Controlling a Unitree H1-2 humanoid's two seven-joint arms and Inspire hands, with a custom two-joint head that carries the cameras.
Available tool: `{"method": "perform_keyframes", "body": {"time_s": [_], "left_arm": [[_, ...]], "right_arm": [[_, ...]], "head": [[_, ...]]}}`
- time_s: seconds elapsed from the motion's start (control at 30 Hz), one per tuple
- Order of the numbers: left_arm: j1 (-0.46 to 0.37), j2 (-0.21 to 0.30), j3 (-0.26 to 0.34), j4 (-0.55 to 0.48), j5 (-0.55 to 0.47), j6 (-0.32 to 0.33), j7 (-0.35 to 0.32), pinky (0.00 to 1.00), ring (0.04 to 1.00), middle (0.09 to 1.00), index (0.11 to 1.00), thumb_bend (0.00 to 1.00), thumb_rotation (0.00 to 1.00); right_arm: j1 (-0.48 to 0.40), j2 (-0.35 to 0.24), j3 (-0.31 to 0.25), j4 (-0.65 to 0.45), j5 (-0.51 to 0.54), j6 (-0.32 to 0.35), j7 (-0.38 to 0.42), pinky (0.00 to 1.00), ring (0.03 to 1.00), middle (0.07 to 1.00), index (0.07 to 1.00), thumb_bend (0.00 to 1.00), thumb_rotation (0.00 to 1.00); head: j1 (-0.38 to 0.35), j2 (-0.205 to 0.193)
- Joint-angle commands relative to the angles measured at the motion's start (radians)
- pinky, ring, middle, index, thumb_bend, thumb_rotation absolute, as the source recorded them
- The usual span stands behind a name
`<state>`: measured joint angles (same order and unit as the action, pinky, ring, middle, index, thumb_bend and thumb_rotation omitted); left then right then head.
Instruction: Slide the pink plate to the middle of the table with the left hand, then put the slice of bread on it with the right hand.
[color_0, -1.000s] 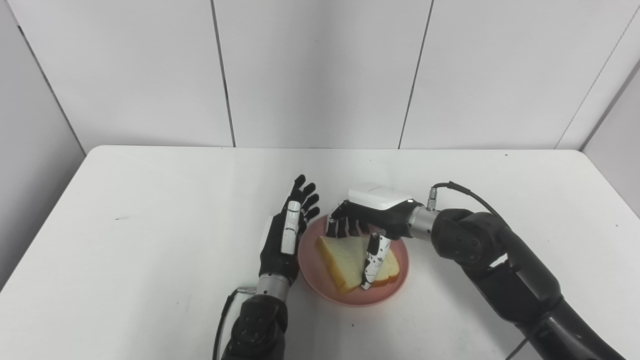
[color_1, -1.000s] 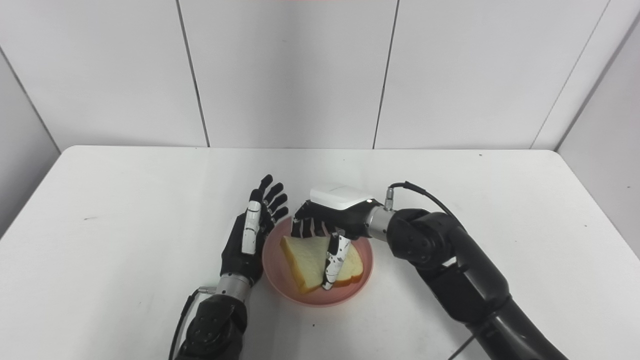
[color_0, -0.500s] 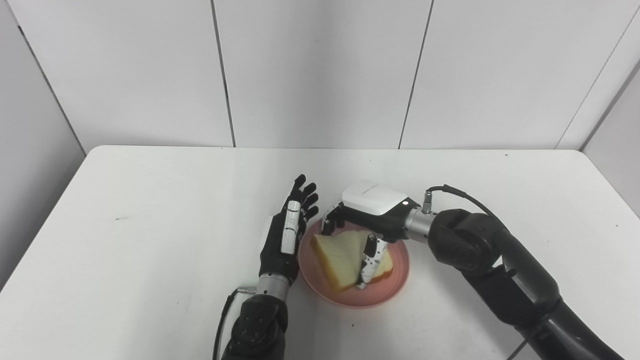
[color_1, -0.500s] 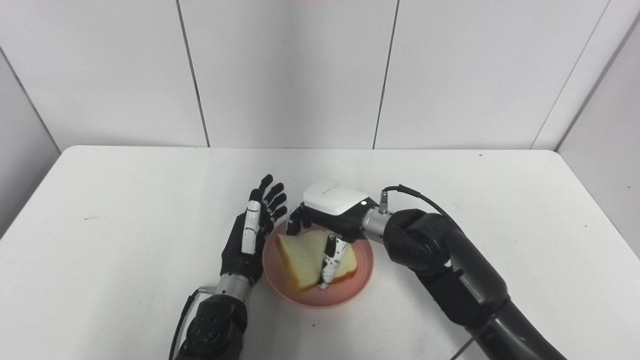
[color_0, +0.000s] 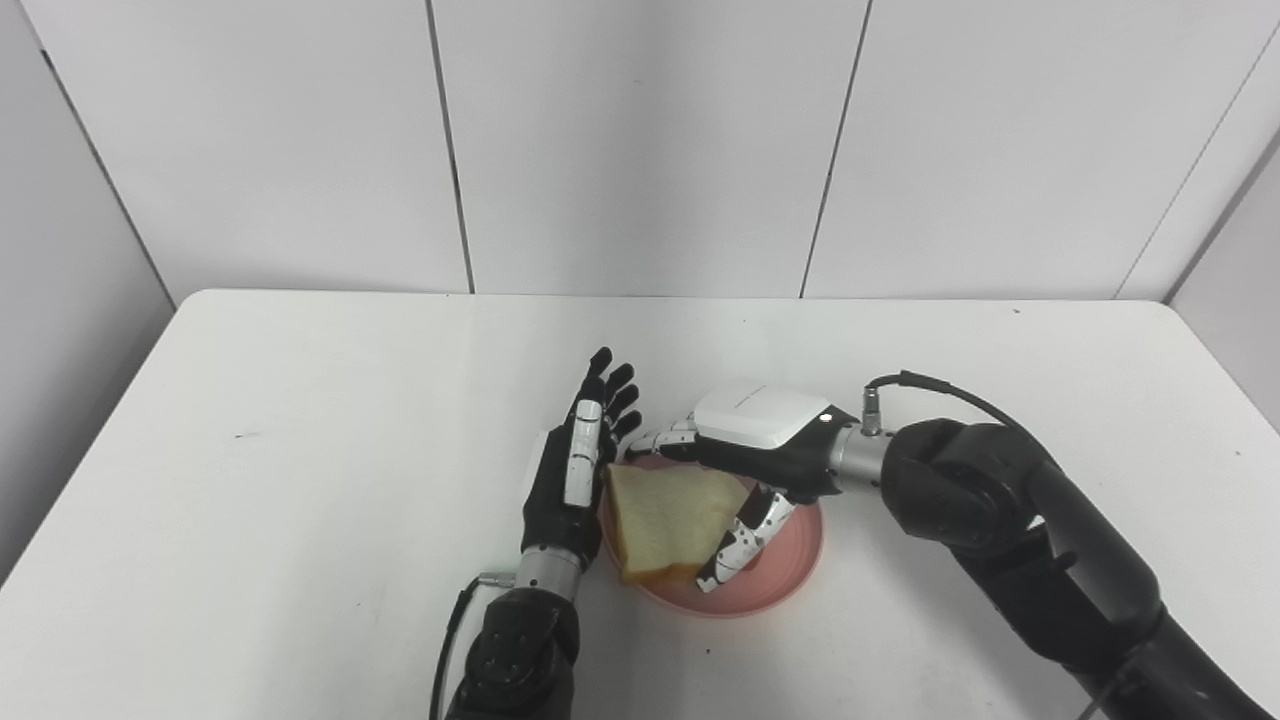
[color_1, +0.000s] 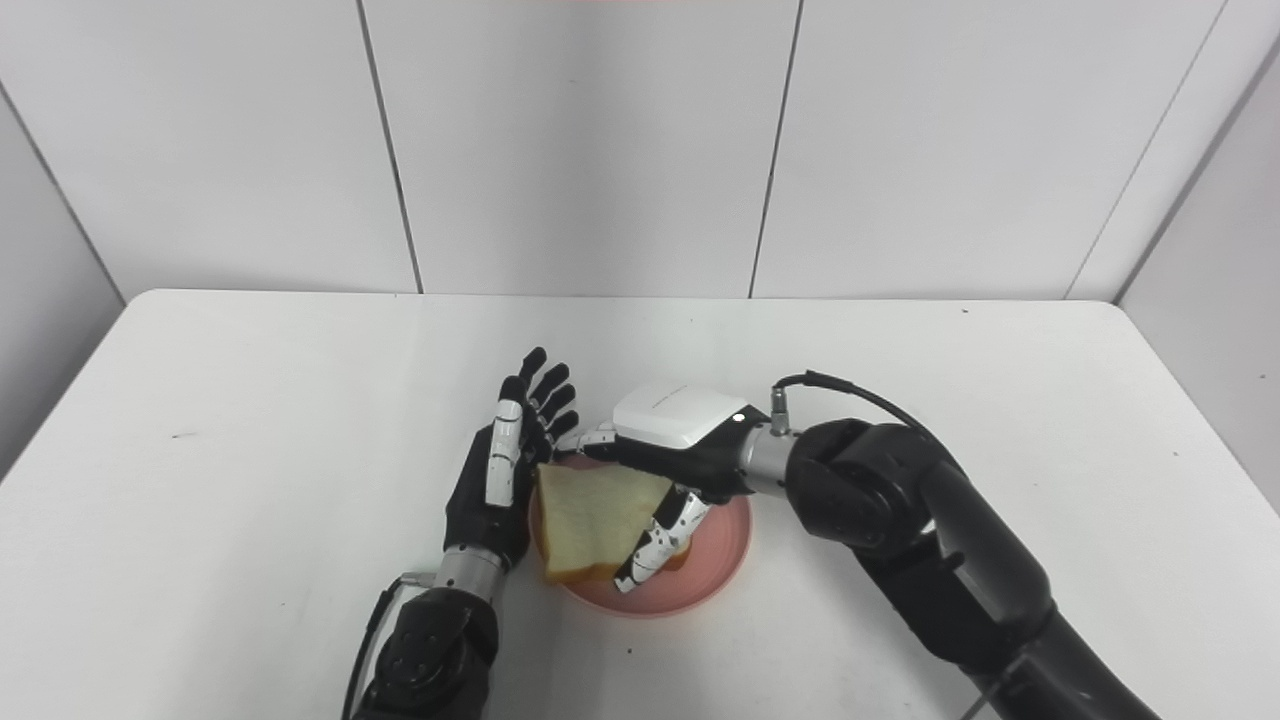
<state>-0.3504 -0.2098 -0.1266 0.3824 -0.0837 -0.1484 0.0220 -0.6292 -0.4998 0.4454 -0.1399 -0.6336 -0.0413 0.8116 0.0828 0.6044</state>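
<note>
The bread (color_0: 662, 520) is seen over the left part of the plate (color_0: 790, 575), tilted, with its left edge reaching to or past the plate's left rim, just beside the left hand (color_0: 572, 472). Whether its lower edge rests on the plate cannot be told. It has been let go by the right hand (color_0: 740, 470), whose thumb lies along the slice's right edge while the fingers reach over its far edge, but the hand is open. The left hand is held upright on its edge at the plate's left rim, fingers straight and spread, with nothing in its grasp; whether it touches the rim cannot be told.

The plate lies near the middle of the table (color_0: 300, 420), towards the front, so the sliding step is judged done. The placing step is judged done: the slice is over the plate and released. What is left is for the right hand to be drawn away.
</note>
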Motion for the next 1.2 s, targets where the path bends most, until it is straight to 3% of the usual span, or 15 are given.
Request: {"method": "perform_keyframes", "body": {"time_s": [0.0,0.3,0.67,0.77,0.83,0.9,1.1,1.17], "left_arm": [[-0.007,-0.039,0.000,-0.004,0.004,-0.020,-0.002,0.90,0.916,0.929,0.945,0.66,1.00],[-0.001,-0.038,0.000,-0.014,-0.011,-0.005,-0.011,0.91,0.902,0.948,0.959,0.66,1.00],[0.001,-0.032,0.001,-0.016,-0.017,-0.004,-0.016,0.93,0.904,0.950,0.964,0.67,1.00],[0.006,-0.030,0.000,-0.024,-0.019,0.004,-0.018,0.94,0.913,0.952,0.963,0.68,1.00],[0.010,-0.027,-0.001,-0.028,-0.011,0.005,-0.014,0.93,0.917,0.950,0.960,0.68,1.00],[0.014,-0.023,-0.004,-0.032,0.001,0.003,-0.009,0.91,0.912,0.946,0.956,0.69,1.00],[0.028,-0.007,-0.003,-0.052,0.013,0.007,-0.012,0.93,0.921,0.952,0.954,0.70,1.00],[0.032,-0.001,-0.002,-0.056,0.011,0.006,-0.016,0.94,0.925,0.955,0.952,0.71,1.00]], "right_arm": [[-0.031,-0.022,-0.032,-0.041,0.009,0.034,0.007,0.85,0.901,0.904,0.899,1.00,0.52],[-0.007,-0.051,-0.072,-0.073,0.033,0.029,0.017,0.85,0.899,0.898,0.893,1.00,0.54],[0.084,-0.041,-0.219,-0.122,0.102,0.094,-0.043,0.85,0.925,0.925,0.917,1.00,0.54],[0.145,-0.006,-0.287,-0.086,0.176,0.072,-0.133,0.83,0.932,0.942,0.930,1.00,0.63],[0.191,0.028,-0.329,-0.057,0.225,0.043,-0.207,0.76,0.915,0.951,0.941,0.98,0.73],[0.230,0.060,-0.361,-0.035,0.277,0.029,-0.262,0.77,0.924,0.969,0.959,0.93,0.80],[0.297,0.141,-0.392,-0.028,0.389,0.059,-0.337,0.90,0.998,1.000,1.000,0.81,0.98],[0.313,0.173,-0.397,-0.020,0.426,0.071,-0.358,0.95,1.000,1.000,1.000,0.79,1.00]], "head": [[-0.001,-0.002],[-0.003,-0.001],[-0.003,-0.005],[-0.003,-0.005],[-0.006,-0.006],[-0.010,-0.007],[-0.036,-0.011],[-0.044,-0.011]]}}
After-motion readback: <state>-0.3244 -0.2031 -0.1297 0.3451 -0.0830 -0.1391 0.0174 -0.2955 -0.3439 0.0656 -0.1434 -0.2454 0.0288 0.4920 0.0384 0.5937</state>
